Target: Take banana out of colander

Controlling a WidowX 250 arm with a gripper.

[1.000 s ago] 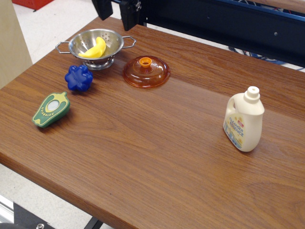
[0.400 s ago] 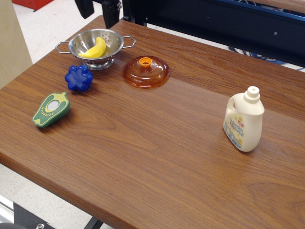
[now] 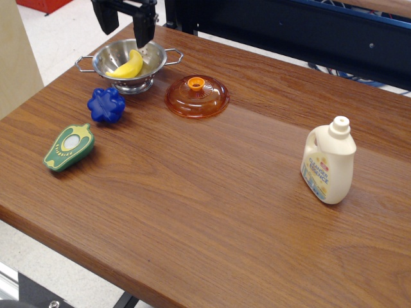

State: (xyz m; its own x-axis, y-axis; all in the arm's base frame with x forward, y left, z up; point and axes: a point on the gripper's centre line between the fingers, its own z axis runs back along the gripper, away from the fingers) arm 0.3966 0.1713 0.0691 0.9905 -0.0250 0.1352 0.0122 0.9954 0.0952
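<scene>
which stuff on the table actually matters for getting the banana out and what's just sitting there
Part of the job:
banana, lying in the bowl
colander
gripper, open above the colander

Just lying about:
orange lid
blue toy
avocado toy
detergent bottle

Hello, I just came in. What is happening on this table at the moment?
A robot arm's gripper hangs open just above the colander at the far left of the table. The banana lies inside the colander, not yet gripped. A blue toy, an avocado toy, an orange lid and a white bottle stand apart, untouched.
</scene>
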